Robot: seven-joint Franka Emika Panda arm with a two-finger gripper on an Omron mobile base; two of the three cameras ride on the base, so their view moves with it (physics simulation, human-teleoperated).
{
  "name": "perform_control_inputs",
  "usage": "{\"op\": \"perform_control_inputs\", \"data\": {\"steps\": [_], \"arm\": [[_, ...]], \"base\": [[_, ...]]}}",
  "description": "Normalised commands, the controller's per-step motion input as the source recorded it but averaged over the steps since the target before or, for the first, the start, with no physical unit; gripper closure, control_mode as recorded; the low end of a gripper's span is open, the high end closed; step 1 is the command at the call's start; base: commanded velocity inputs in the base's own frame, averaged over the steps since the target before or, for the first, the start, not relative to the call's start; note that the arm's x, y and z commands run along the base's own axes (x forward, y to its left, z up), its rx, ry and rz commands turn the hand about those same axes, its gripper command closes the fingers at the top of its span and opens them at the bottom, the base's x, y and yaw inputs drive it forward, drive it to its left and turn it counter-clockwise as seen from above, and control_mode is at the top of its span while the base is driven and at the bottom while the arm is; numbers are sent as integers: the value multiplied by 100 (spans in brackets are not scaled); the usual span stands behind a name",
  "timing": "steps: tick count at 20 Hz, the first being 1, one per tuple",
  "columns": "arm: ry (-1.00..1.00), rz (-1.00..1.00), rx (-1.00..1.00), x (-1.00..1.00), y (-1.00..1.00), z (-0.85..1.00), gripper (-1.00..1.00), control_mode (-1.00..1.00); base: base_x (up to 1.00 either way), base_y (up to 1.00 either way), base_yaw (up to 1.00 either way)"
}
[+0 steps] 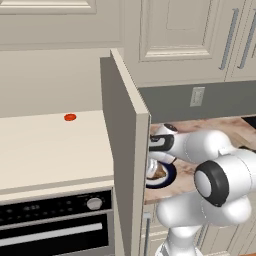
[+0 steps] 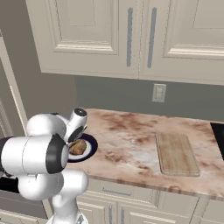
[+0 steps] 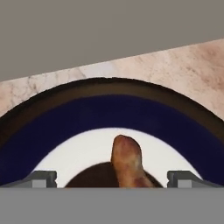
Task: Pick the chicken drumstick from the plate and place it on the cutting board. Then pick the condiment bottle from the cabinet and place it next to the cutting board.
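Observation:
The chicken drumstick lies golden-brown on the plate, whose navy rim, white ring and dark centre show close up in the hand view. My gripper hangs just above it, open, with a fingertip on each side of the meat and clear of it. From the base, the drumstick and plate sit at the counter's left end, partly behind my arm. The cutting board lies bare to the right. The cabinet door stands open, beside the shelf. The condiment bottle is out of view.
A small red disc sits on the cabinet shelf. An oven front is below it. Wall cabinets hang over the marbled counter, with an outlet on the grey wall. A dark cooktop edge lies far right.

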Motion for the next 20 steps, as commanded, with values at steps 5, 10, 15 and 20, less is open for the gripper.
{"op": "perform_control_inputs", "data": {"steps": [5,10,15,20], "arm": [[0,8,-1,2,20,-15,100,-100],[0,2,0,2,2,-5,100,-100],[0,0,0,0,0,0,100,-100],[1,2,0,0,0,1,100,-100]], "base": [[0,0,0],[0,0,0],[0,0,0],[0,0,0]]}}
